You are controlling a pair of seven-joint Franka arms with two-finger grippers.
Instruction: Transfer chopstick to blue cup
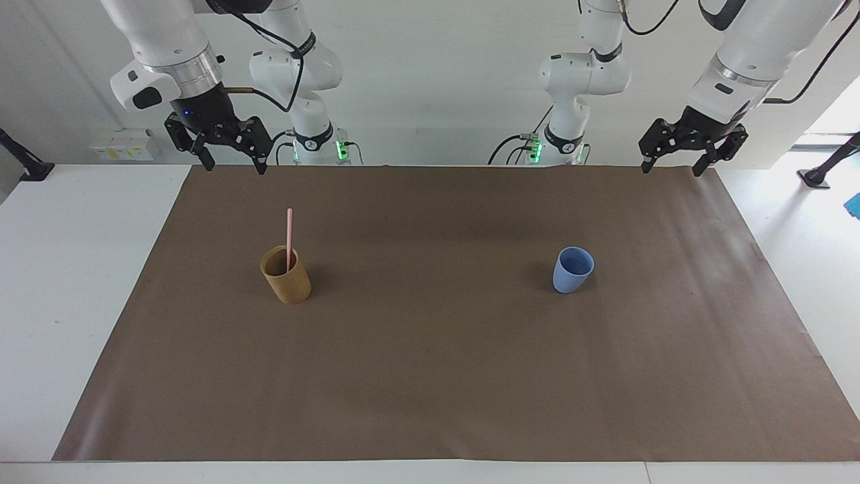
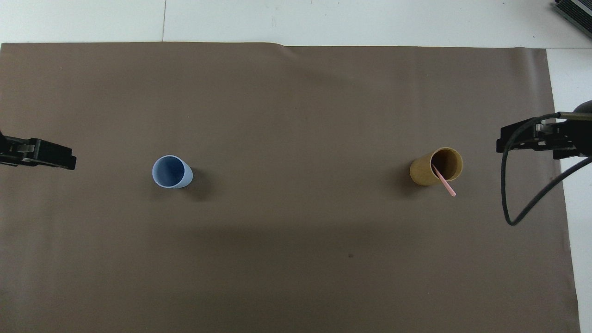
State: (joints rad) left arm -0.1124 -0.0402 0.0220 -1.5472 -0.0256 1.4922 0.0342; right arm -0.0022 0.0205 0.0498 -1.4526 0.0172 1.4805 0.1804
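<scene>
A pale-pink chopstick (image 1: 289, 235) stands nearly upright in a tan-brown cup (image 1: 287, 281) toward the right arm's end of the table; it also shows in the overhead view (image 2: 446, 183), leaning out of the tan cup (image 2: 428, 173). The light-blue cup (image 1: 572, 270) stands upright and empty toward the left arm's end, and shows in the overhead view too (image 2: 171, 172). My right gripper (image 1: 235, 169) is open and empty, up over the mat's edge by the robots. My left gripper (image 1: 672, 171) is open and empty, raised at the other corner.
A brown paper mat (image 1: 430, 376) covers most of the white table (image 1: 74, 269). A black cable (image 2: 518, 203) loops down from the right wrist. The two cups stand well apart on the mat.
</scene>
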